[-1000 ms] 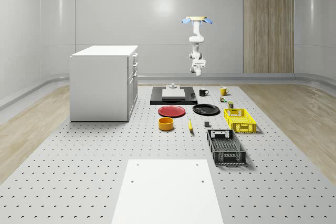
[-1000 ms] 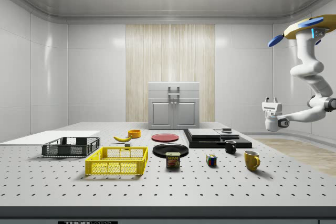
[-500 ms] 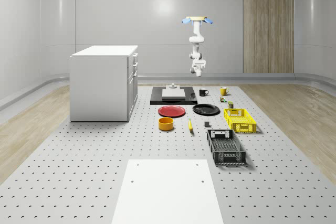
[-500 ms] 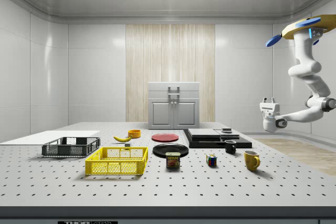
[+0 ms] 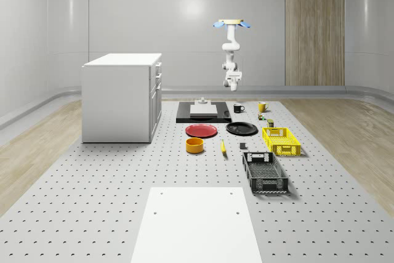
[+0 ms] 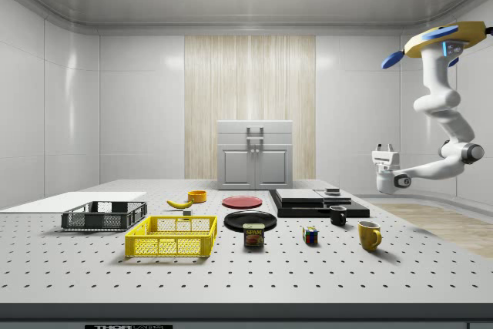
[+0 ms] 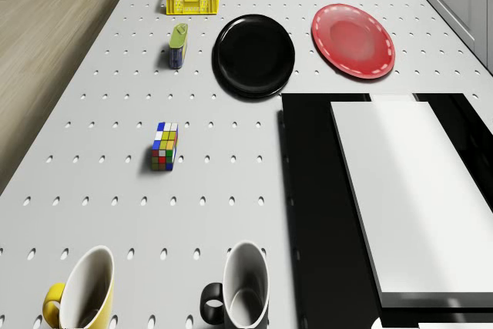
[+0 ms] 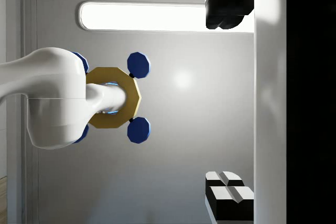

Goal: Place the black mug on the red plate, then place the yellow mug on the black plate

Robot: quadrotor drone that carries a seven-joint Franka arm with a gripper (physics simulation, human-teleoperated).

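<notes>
Perforated grey table carries all task items inside a white-walled room.

Drone hovers high over the table's far end as the whole-scene view shows it, at the side view's right. The arm hangs below it and bends back toward the table.

Gripper is raised well above the tabletop with its fingers pointing upward. In the wrist view the gripper faces the ceiling light and the drone's underside. The two fingers stand wide apart, with nothing between them.

Black mug stands upright on the table, just beside the black slab. A white block lies on that slab. Yellow mug stands upright near the black mug, apart from it.

Red plate and black plate lie flat side by side, beyond the slab from the mugs. Both plates are bare. A cube lies between the mugs and the black plate.
</notes>
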